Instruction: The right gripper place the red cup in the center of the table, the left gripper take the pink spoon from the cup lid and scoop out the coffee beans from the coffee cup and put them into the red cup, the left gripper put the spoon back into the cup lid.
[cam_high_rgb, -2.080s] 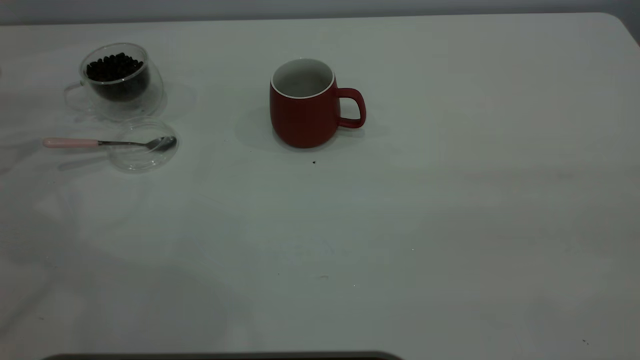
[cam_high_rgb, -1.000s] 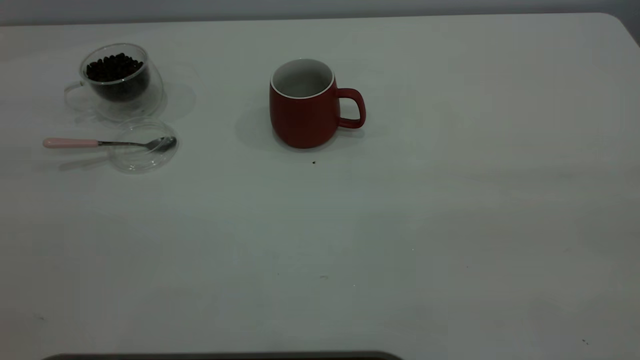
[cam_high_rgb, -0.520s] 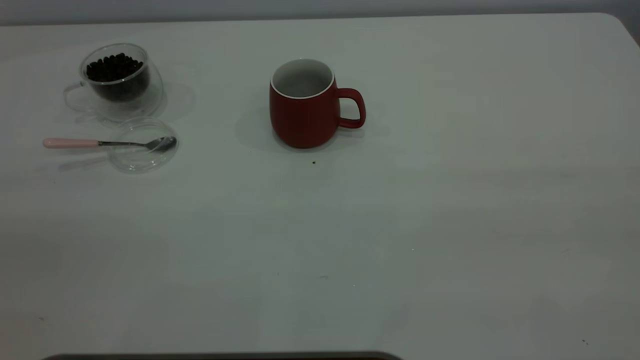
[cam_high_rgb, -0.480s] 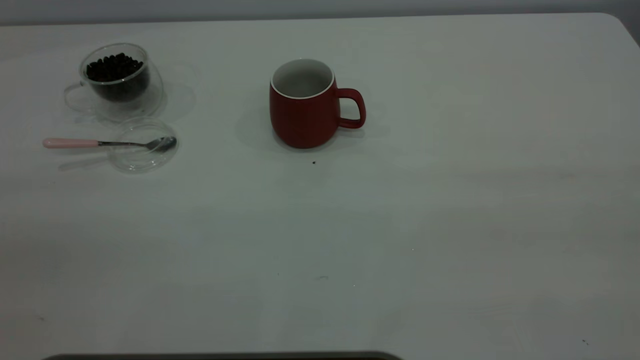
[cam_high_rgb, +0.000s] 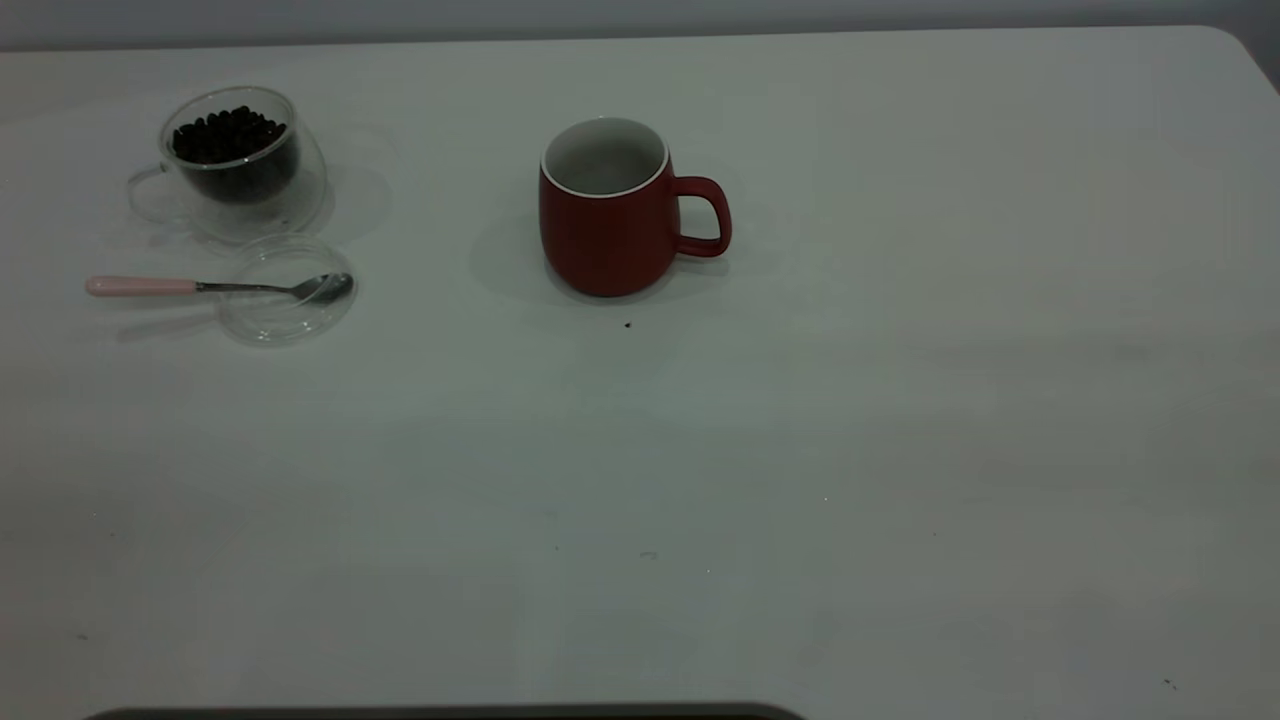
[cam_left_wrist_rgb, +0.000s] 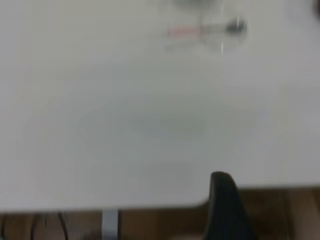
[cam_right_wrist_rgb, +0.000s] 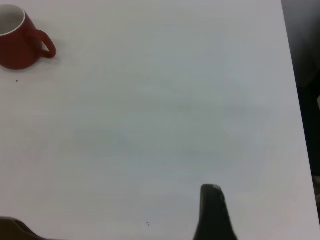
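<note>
The red cup (cam_high_rgb: 606, 228) (cam_right_wrist_rgb: 20, 45) stands upright near the middle of the table (cam_high_rgb: 800, 450), toward its far side, handle pointing right; its white inside shows no beans. At the far left the coffee cup (cam_high_rgb: 236, 160) holds a heap of coffee beans (cam_high_rgb: 228, 133). Just in front of it lies the cup lid (cam_high_rgb: 285, 295), with the pink spoon (cam_high_rgb: 180, 286) (cam_left_wrist_rgb: 200, 31) resting bowl-in-lid and handle sticking out left. Neither gripper appears in the exterior view. My left gripper (cam_left_wrist_rgb: 222, 200) hangs at the table's near edge, far from the spoon. My right gripper (cam_right_wrist_rgb: 212, 210) hovers over bare table, far from the red cup.
A tiny dark speck (cam_high_rgb: 628, 324) lies just in front of the red cup. A dark strip (cam_high_rgb: 440, 712) runs along the table's near edge. The table's right edge (cam_right_wrist_rgb: 295, 100) drops off to dark floor.
A shadow that lay over the table's left front has gone. The cups, lid and spoon have not moved.
</note>
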